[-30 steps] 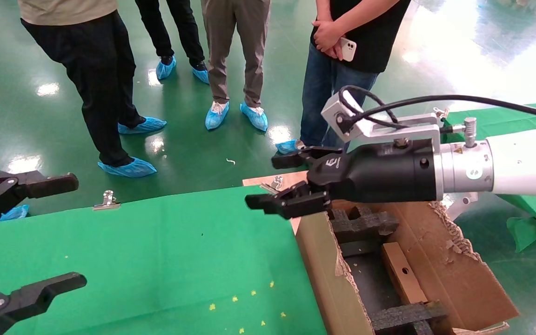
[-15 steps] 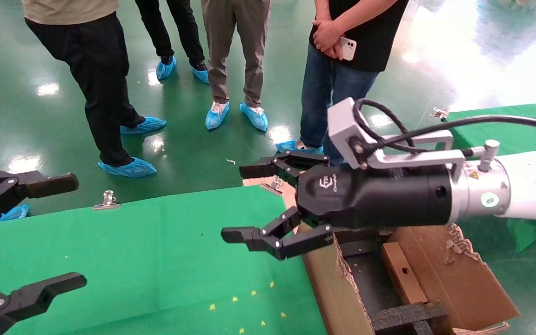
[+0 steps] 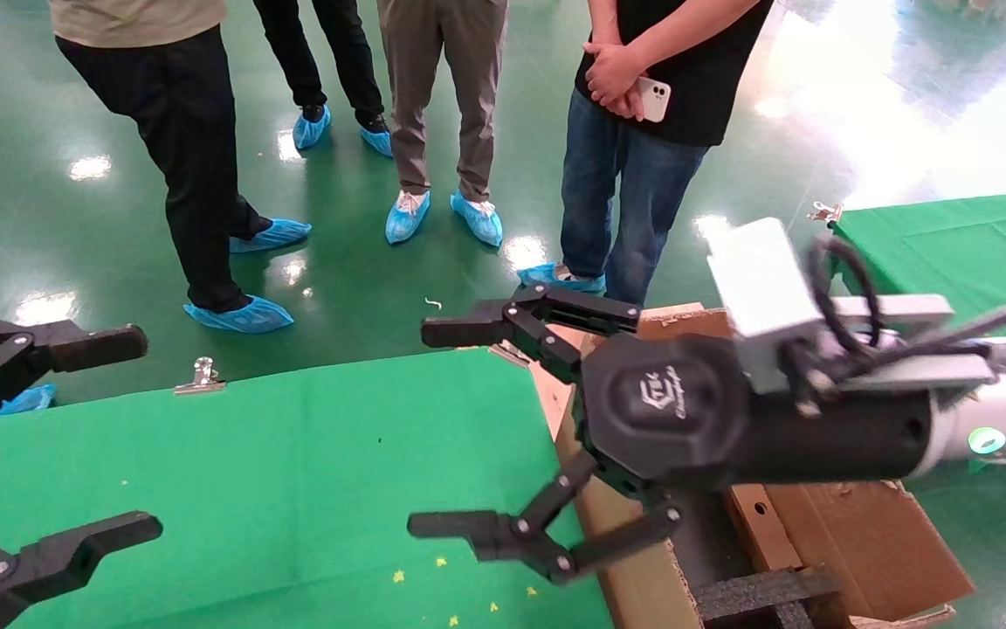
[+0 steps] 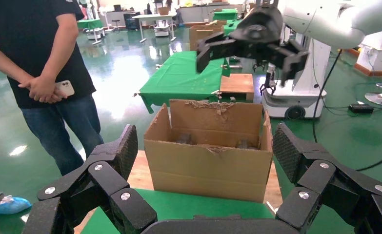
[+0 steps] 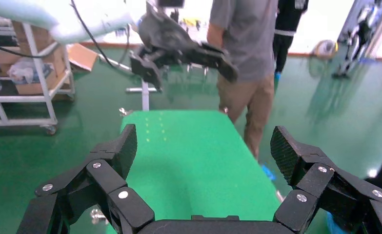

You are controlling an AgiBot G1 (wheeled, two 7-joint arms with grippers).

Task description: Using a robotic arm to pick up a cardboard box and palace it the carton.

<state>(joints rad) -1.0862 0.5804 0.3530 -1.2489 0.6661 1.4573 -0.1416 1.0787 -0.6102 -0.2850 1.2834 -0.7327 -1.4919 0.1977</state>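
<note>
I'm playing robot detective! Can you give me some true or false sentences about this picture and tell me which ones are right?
1. The right pincer is open and holds nothing. True.
2. The small cardboard box lies on the green table. False: it lies inside the carton.
3. The left pincer is squeezing a box. False: it is open and holds nothing.
4. The people standing on the floor wear blue shoe covers. True.
5. The carton stands to the right of the green table. True.
</note>
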